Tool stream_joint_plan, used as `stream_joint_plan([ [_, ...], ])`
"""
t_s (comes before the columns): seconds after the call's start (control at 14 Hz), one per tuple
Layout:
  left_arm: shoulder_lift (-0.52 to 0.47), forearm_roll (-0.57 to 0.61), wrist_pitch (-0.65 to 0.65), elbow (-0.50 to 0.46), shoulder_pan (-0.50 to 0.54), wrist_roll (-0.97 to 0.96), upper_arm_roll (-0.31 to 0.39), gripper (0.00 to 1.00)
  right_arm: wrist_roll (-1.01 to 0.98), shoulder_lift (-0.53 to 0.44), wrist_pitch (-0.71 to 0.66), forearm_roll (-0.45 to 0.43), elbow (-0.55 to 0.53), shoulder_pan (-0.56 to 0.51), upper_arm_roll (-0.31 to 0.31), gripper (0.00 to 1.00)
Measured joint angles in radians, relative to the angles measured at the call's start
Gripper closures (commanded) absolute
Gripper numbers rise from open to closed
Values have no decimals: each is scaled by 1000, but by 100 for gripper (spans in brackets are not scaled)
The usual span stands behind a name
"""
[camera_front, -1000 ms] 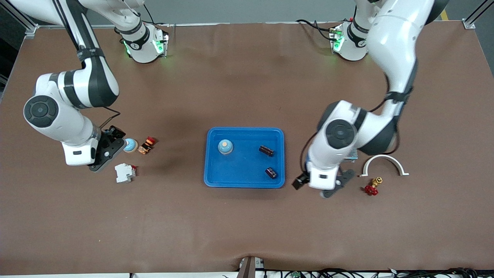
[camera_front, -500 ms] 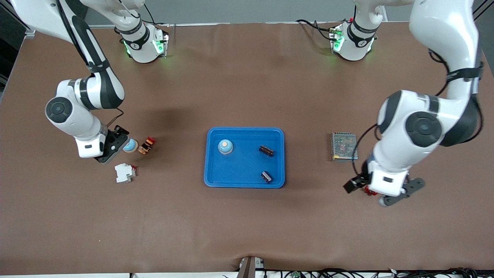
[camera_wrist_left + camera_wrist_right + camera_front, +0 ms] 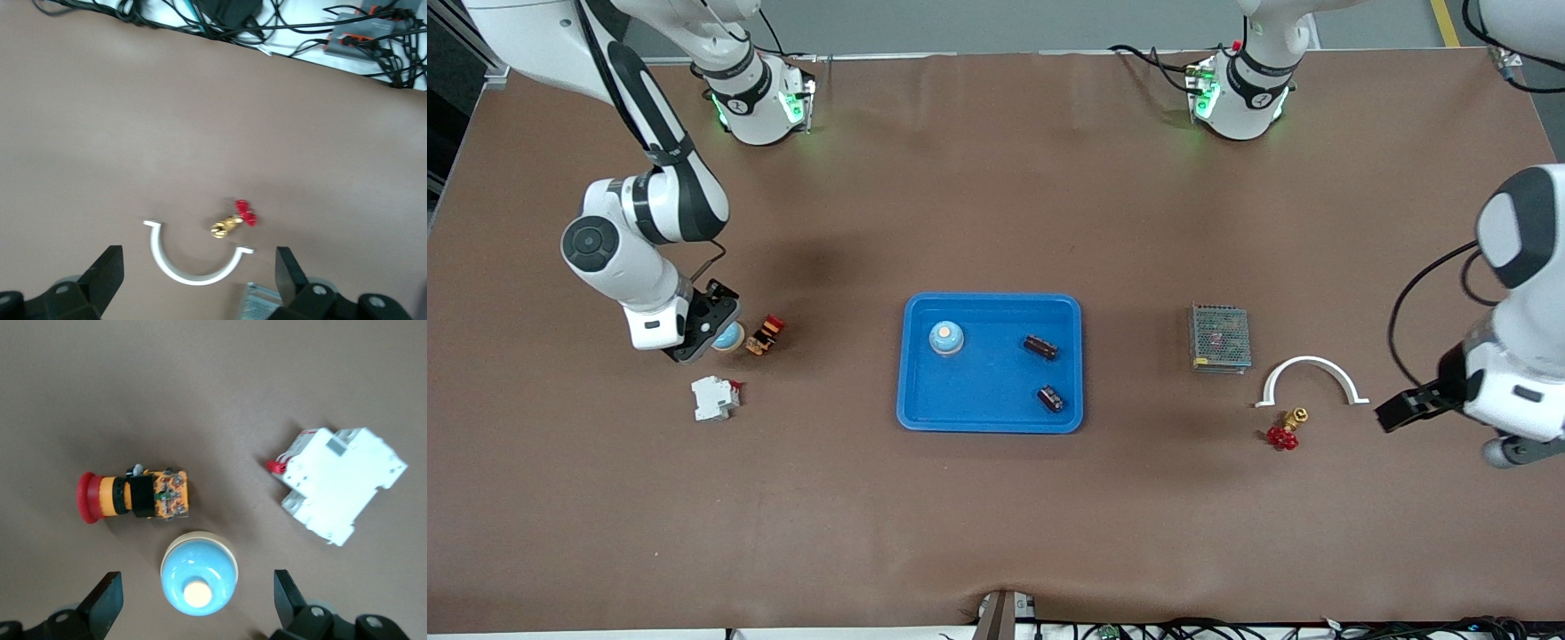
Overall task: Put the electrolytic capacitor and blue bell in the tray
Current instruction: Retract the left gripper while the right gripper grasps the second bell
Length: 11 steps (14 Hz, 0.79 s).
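One dark cylindrical electrolytic capacitor is seen nearest the front cam in the shallow bright blue plastic tray, w/ another capacitor and a blue bell farther back. A second blue bell sits under the spread-open right gripper; the left gripper, also spread and holding nothing, is moving over bare table.

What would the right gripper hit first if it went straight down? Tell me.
Most likely the blue bell outside the tray: it sits between the open fingers of the right gripper, beside the red emergency-stop button. Its height above the bell is unclear.
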Motion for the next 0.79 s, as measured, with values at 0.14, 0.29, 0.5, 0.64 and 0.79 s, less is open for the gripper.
stream_joint_plan([
  [0.14,-35,0,-25,0,36,73,0,0,0,0,32,0,-25,-3,-1,0],
  [0.29,-67,0,-74,0,50,116,0,0,0,2,58,0,-39,-8,-1,0],
  [0.5,-95,0,-104,-2,48,129,-5,0,-12,20,98,0,-49,-23,-1,0],
  [0.64,-114,0,-149,-3,48,135,-10,0,-31,44,127,0,-51,-40,-1,0],
  [0.79,-138,-5,-210,-3,48,147,-11,0,-41,68,146,0,-52,-50,-1,0],
])
